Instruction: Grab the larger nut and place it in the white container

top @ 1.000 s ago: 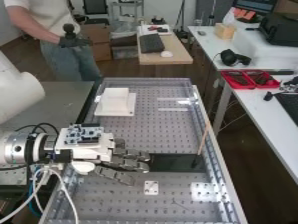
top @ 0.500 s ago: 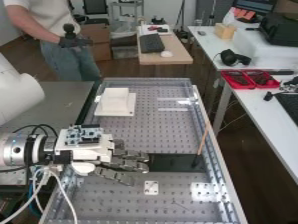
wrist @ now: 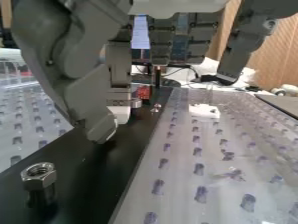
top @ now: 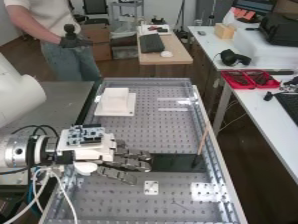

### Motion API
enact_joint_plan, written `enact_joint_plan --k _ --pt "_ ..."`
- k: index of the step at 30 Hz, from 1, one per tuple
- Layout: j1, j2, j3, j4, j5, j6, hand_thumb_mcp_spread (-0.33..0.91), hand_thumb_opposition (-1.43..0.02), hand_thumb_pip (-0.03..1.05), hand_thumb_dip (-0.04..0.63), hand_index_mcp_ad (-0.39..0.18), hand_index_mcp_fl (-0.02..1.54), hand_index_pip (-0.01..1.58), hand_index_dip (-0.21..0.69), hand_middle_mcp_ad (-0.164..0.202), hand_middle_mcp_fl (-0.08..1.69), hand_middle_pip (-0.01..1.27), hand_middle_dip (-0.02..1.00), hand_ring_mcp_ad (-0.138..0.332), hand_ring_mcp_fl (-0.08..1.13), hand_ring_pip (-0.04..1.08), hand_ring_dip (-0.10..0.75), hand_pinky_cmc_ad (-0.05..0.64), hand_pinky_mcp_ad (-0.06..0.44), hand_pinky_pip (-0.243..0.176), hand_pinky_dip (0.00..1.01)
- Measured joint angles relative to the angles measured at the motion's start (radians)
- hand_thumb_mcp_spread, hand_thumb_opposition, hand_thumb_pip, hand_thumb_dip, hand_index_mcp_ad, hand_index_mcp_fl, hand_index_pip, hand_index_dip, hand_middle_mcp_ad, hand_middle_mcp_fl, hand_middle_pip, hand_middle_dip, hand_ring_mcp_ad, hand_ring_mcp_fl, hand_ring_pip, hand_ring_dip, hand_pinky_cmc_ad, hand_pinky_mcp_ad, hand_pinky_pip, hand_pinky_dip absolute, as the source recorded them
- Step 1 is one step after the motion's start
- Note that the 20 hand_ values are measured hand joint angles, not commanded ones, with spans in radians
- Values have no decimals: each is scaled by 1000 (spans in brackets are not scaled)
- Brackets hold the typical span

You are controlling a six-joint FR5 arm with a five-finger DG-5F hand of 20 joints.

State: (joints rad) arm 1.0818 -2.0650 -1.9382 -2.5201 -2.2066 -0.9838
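Larger nut (wrist: pixel 38 172): a hexagonal metal piece on the black plate (wrist: pixel 86 197), at the thumb and index fingertips. Taken as the target by size against a smaller nut nearer the camera. Judged rigid, light and hardly fragile; smooth sides could slip. Recommended hold: thumb and a finger across opposite flats, squared before lifting. Thumb and index finger curled towards each other, grasp mostly closed, nothing held. White container (top: pixel 115 99) stands well apart on the perforated bed (top: pixel 176 135).

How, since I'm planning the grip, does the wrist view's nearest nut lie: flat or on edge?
Flat: the nut shows its round hole facing up, faceted sides around it.
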Motion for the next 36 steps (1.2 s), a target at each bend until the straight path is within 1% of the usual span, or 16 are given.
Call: enact_joint_plan --k 3,4,8,10,11,12,15,17,20,26,28,29,31,32,33,36 --pt "1 0 -1 2 1 2 340 -906 798 188 -164 236 1524 -24 54 2 119 161 150 0 120 80 328 281 -105 525" --pt "2 0 -3 4 2 5 344 -911 799 188 -152 246 1524 -35 51 2 119 161 147 0 120 80 326 281 -105 525" --pt "3 1 -6 11 1 10 342 -920 798 188 -140 260 1518 -42 51 0 119 161 147 0 120 80 328 281 -105 525" --pt "4 7 -8 15 0 13 337 -946 792 188 -140 316 1504 -59 51 2 119 161 152 0 120 80 326 278 -105 527" --pt "4 10 -8 16 0 14 321 -946 759 187 -140 379 1503 -63 52 2 120 161 145 0 120 80 326 278 -105 531" --pt "5 14 -8 19 0 18 316 -946 733 187 -140 401 1503 -66 51 2 120 161 141 0 120 80 328 278 -105 531" --pt "7 30 -10 31 0 33 312 -946 733 187 -140 398 1503 -66 56 2 120 161 140 0 120 80 325 281 -105 529" --pt "10 42 -13 40 -2 44 312 -942 733 187 -140 401 1503 -66 52 2 120 161 140 0 120 80 325 281 -105 529" --pt "18 66 -24 61 -8 74 312 -942 733 187 -140 401 1503 -66 58 5 122 161 140 0 124 80 325 281 -105 531" --pt "65 150 -78 117 -54 165 312 -942 733 187 -140 398 1506 -63 59 0 124 161 143 0 122 80 325 281 -105 529" --pt "98 188 -104 138 -83 208 312 -942 733 187 -140 398 1503 -63 59 0 129 161 143 0 122 80 325 281 -105 527" --pt "106 196 -109 142 -90 218 312 -942 733 187 -140 401 1506 -63 56 0 131 161 143 0 122 80 325 281 -105 525" --pt "150 227 -128 151 -123 260 312 -942 733 187 -140 401 1506 -63 58 0 131 164 140 0 110 80 319 281 -105 525" --pt "161 231 -132 151 -130 266 312 -942 733 187 -140 401 1506 -61 56 0 131 164 140 0 110 80 319 281 -105 525" --pt "188 240 -138 149 -147 276 312 -942 733 187 -140 401 1506 -56 51 0 131 166 141 0 110 80 319 281 -105 525" --pt "234 247 -144 140 -167 288 312 -942 733 187 -140 398 1503 -56 56 0 133 175 141 2 103 80 318 278 -105 510"
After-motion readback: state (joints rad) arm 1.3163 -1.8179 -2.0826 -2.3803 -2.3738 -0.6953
